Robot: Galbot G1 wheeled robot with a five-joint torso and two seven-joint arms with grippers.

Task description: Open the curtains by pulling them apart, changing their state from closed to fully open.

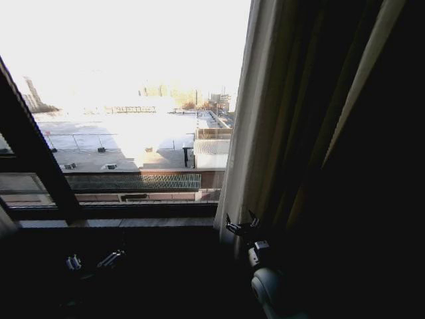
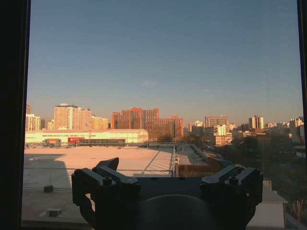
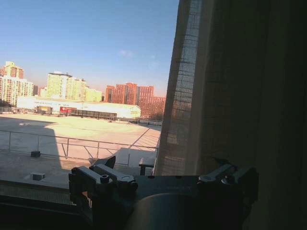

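Both jaws released: right gripper (image 1: 242, 226) at the curtains' (image 1: 265, 126) inner edge, low, by the sill; left gripper (image 1: 93, 260) parked low. Sheer, light, floppy fabric, bunched right of the window (image 1: 133, 100); I'd pinch a fold.

The curtains (image 1: 265, 119) run off the top edge — lower folds (in shadow) too dark to read.

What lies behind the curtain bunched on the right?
Behind the curtain, only its thin edge lets light through; the folds hide the rest. The uncovered window shows rooftops. The right claw sits at the curtain's edge.
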